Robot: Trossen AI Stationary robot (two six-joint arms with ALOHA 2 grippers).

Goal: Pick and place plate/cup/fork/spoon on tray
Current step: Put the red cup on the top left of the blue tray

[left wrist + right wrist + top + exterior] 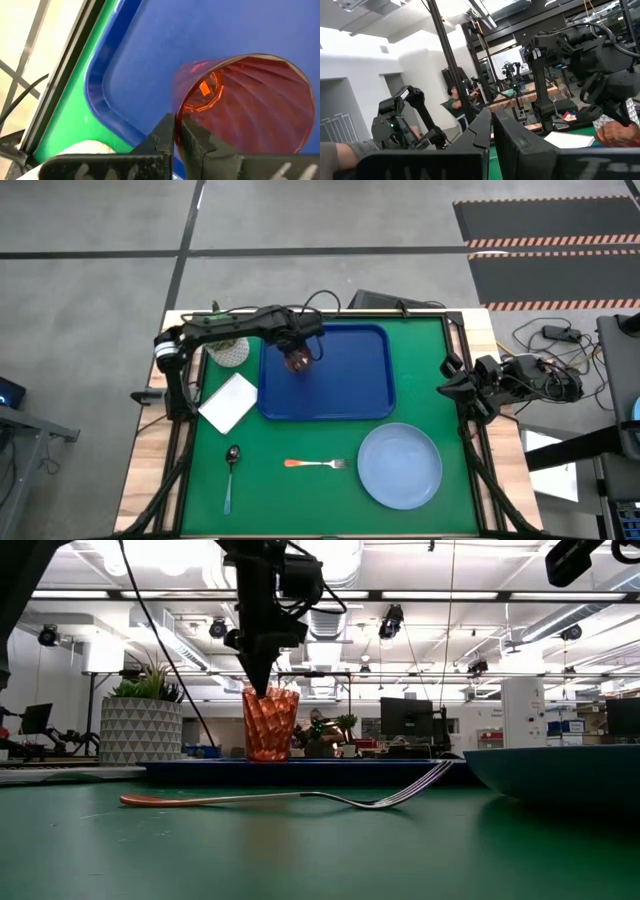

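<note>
So the left pincer (300, 356) is over the far-left part of the blue tray (350, 395), clenched on the rim of the dark-red cup (298, 361); in the low view the cup (270, 724) stands upright with its base on the tray floor, fingers coming down into it from above; the left wrist view shows one finger inside the cup wall and one outside, pinching the rim near the tray's left edge.

The right pincer (447, 385) sits parked off the right edge of the green mat (300, 500), level with the tray, fingers pressed together with nothing between them.

Rest of the stuff is on the counter near side of the tray; the light-blue plate (400, 465) is at the near right, just beside the tray's near-right corner but not on it; the orange-handled fork (315, 464) lies flat left of the plate, tines pointing toward it; the spoon (231, 475) with the light-blue handle lies at the near left, bowl pointing far; a white pad (229, 402) rests just beside the tray's left edge, and a potted plant (228, 352) is at the far left, under the left arm.
</note>
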